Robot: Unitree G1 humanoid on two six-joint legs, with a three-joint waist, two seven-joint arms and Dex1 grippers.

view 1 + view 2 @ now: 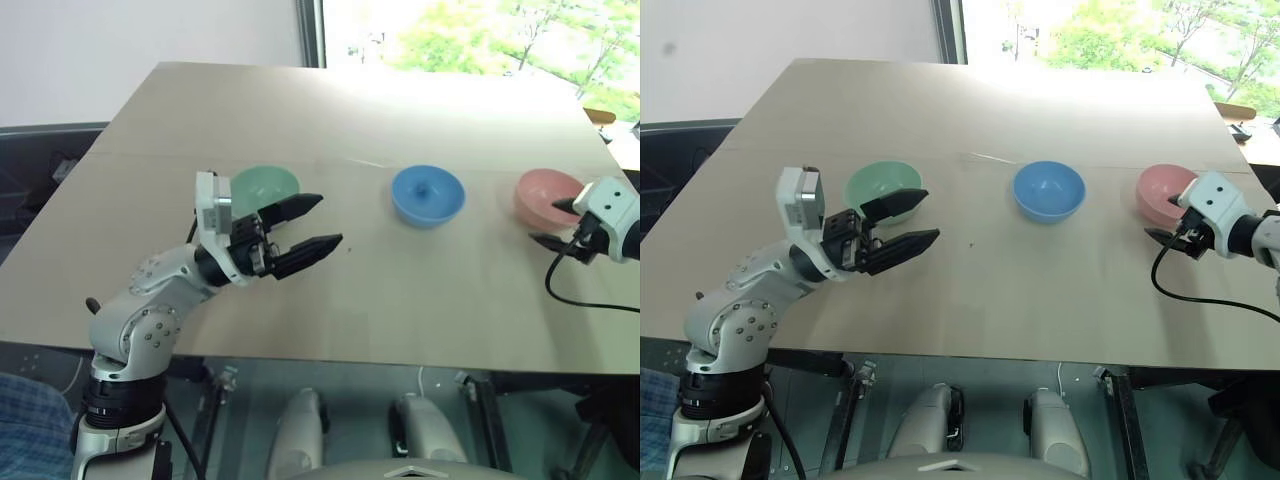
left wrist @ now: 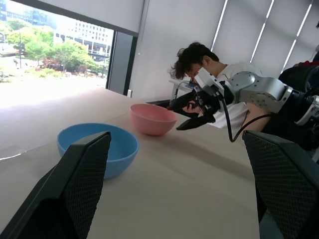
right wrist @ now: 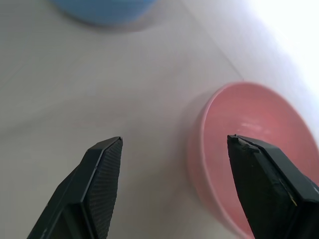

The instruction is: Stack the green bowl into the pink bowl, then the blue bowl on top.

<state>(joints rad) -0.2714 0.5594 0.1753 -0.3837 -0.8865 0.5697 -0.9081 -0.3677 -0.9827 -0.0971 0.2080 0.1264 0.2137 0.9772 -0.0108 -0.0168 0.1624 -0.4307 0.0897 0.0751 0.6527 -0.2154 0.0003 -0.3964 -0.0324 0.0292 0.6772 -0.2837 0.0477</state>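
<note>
From the head views, three bowls are seen in a row on the table (image 1: 400, 320): the green bowl (image 1: 268, 186) at left, the blue bowl (image 1: 428, 195) in the middle, the pink bowl (image 1: 545, 196) at right. Light, stiff, slippery plastic is judged; the rim is best pinched. The left gripper (image 1: 312, 224) hangs spread, empty, just beside the green bowl.

In the left wrist view, a person (image 2: 209, 74) is seen beyond the table.

In the right wrist view, the right gripper (image 3: 174, 144) is spread astride the pink bowl's near rim. Nothing blocks the way.
</note>
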